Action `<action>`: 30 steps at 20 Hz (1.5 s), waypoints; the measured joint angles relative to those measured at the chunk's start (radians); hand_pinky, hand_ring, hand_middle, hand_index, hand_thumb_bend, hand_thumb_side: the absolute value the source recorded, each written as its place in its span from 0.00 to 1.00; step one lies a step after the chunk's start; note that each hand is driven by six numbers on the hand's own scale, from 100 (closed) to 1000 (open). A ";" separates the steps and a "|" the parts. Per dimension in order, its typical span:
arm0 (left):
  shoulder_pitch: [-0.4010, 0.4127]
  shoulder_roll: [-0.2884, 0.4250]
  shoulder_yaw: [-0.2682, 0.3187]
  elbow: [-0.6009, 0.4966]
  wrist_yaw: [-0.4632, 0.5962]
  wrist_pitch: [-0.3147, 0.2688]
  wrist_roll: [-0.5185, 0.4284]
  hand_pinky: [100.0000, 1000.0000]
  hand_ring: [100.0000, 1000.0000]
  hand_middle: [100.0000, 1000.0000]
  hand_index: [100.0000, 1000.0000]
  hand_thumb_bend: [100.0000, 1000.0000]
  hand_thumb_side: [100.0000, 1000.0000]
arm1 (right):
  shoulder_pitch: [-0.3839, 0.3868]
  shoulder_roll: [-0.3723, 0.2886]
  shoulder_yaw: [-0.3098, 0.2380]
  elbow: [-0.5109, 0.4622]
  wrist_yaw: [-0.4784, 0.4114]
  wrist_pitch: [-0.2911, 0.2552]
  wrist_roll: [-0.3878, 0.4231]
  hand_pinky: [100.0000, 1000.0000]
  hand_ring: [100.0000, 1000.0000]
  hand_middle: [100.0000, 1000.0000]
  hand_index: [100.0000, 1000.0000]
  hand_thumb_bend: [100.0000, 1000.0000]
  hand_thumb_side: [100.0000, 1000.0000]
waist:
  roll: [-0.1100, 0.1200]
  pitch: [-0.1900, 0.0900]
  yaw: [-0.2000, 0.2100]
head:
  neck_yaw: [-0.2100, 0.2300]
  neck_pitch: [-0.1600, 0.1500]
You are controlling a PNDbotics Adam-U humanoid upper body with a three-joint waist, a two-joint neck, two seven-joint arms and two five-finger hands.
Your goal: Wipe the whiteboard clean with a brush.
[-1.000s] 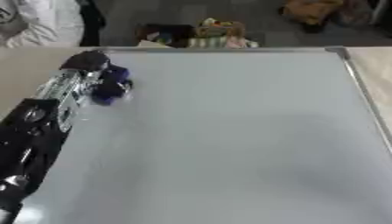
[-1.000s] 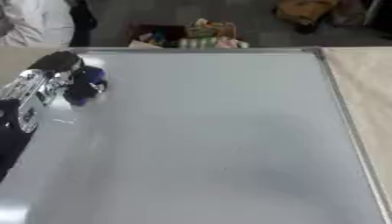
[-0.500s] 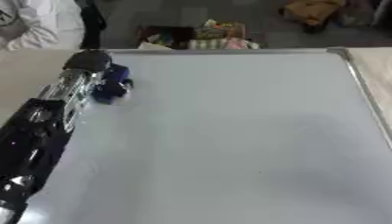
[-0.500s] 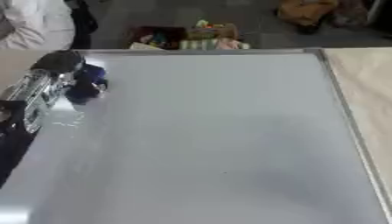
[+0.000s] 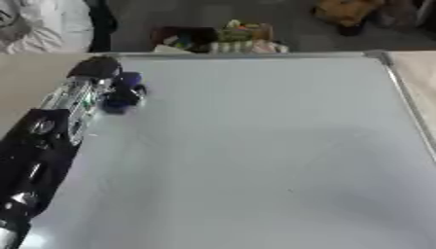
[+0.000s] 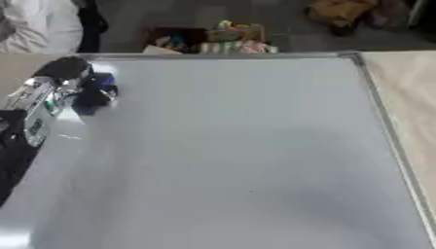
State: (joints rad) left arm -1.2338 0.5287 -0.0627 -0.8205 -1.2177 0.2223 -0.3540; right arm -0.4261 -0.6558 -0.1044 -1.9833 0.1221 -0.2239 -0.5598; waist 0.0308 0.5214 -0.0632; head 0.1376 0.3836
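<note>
Since a second ago the left hand (image 5: 106, 80) has slid toward eleven o'clock on the whiteboard (image 5: 255, 146), fingers curled around a small blue brush (image 5: 122, 95), probably light and stiff, best gripped by its back.

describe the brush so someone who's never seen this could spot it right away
Start at the large pale whiteboard that fills most of the view. Go to its far left corner, where the robot's black and silver left hand reaches in. The brush is the small dark blue thing at that hand, the only dark spot on the board.
</note>
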 measured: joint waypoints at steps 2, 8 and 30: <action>0.000 0.002 0.007 0.004 0.019 0.009 -0.008 0.28 0.40 0.32 0.42 0.00 0.61 | 0.000 0.000 0.000 0.000 0.000 0.000 -0.001 0.83 0.78 0.78 0.86 0.00 1.00 | -0.002 0.000 0.000 | 0.000 0.000; 0.001 0.018 0.022 0.022 0.061 0.036 -0.014 0.29 0.41 0.33 0.43 0.01 0.60 | 0.004 0.001 0.000 0.000 0.000 0.002 -0.005 0.83 0.78 0.78 0.86 0.00 1.00 | -0.006 0.001 0.003 | 0.000 0.001; 0.012 0.051 0.041 0.045 0.012 0.062 0.021 0.29 0.41 0.33 0.43 0.01 0.60 | 0.004 0.001 -0.006 0.000 0.000 -0.001 -0.009 0.83 0.78 0.77 0.86 0.00 1.00 | -0.009 0.001 0.011 | -0.017 0.001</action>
State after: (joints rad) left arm -1.2220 0.5796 -0.0212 -0.7752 -1.2057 0.2838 -0.3333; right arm -0.4218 -0.6551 -0.1100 -1.9833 0.1221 -0.2245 -0.5683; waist 0.0217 0.5220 -0.0526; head 0.1206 0.3845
